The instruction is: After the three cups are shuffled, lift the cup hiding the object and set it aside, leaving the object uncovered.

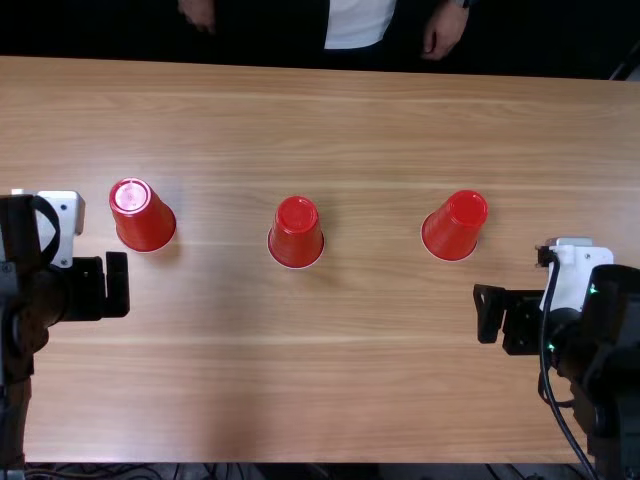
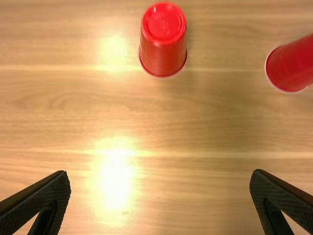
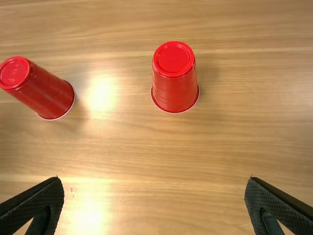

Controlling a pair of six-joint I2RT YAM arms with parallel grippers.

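Inspection found left cup [image 1: 142, 215], middle cup [image 1: 296, 232] and right cup [image 1: 455, 225] inverted in a row on table [image 1: 320, 120]. Left gripper [image 2: 159, 175] and right gripper [image 3: 154, 180] had fingers spread wide, clear of all cups.

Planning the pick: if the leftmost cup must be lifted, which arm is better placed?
Left. The left gripper, fingers open, faces the leftmost cup squarely; the right gripper faces the rightmost cup instead.
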